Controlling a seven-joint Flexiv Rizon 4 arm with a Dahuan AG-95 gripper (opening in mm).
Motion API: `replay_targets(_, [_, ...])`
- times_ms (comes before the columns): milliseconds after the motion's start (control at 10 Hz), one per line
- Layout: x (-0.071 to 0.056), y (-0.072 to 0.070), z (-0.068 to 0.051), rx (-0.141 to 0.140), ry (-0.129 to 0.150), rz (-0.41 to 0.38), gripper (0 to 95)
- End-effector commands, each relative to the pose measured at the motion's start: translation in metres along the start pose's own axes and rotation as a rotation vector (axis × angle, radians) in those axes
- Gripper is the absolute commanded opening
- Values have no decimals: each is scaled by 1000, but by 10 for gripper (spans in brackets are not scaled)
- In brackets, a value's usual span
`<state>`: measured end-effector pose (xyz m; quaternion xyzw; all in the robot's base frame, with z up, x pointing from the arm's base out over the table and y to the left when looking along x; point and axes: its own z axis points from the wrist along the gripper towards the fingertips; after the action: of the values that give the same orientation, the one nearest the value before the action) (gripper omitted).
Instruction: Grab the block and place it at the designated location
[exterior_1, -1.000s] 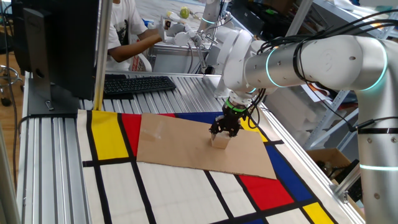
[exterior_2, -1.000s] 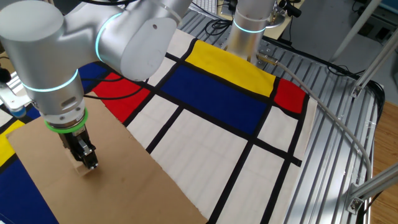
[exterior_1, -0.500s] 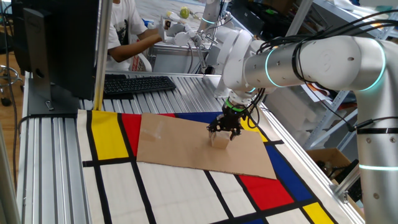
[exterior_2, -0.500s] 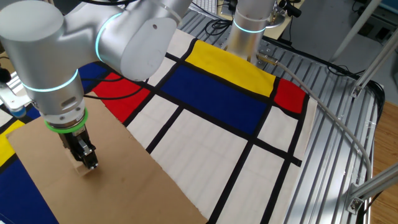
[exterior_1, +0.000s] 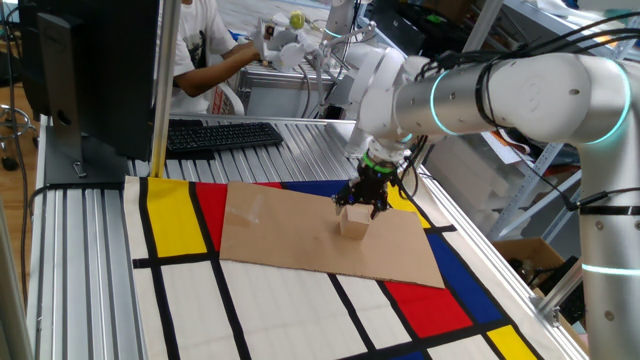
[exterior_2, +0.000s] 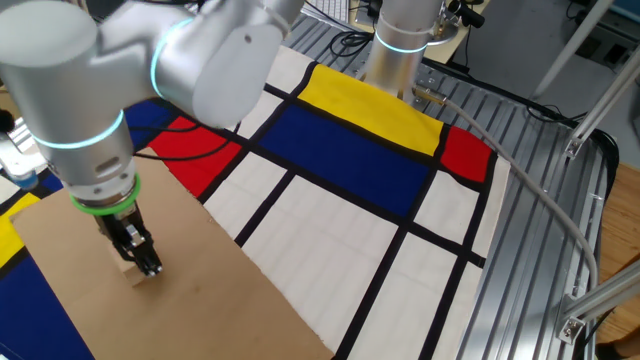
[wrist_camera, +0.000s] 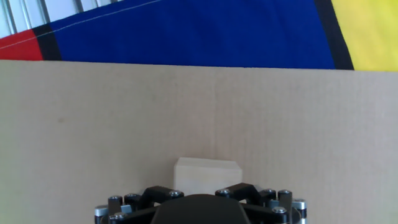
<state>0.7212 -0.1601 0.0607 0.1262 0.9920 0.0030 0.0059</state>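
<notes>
The block, a small pale tan wooden cube, stands on a brown cardboard sheet laid over the coloured mat. My gripper hangs just above it, dark fingers spread either side of its top, not gripping it. In the other fixed view the gripper points down at the cardboard and hides most of the block. In the hand view the block sits low at centre on the cardboard; only the gripper's black body and jointed fingers show, the fingertips are out of view.
A mat of red, yellow, blue and white panels covers the table. A keyboard and a monitor stand at the back left, with a person behind. Aluminium rails edge the table; the arm's base stands at the front right.
The gripper has risen a little off the block, so more of the cube shows below the fingers. The block stays on the cardboard.
</notes>
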Motion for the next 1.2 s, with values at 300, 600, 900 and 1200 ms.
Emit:
replay_targets(300, [-14,4,-34,2,36,-15,760])
replay_targets(600, [-15,8,-37,-67,39,-7,0])
replay_targets(900, [-13,11,-38,-76,22,-17,0])
replay_targets(1200, [-14,11,-38,-82,28,-17,0])
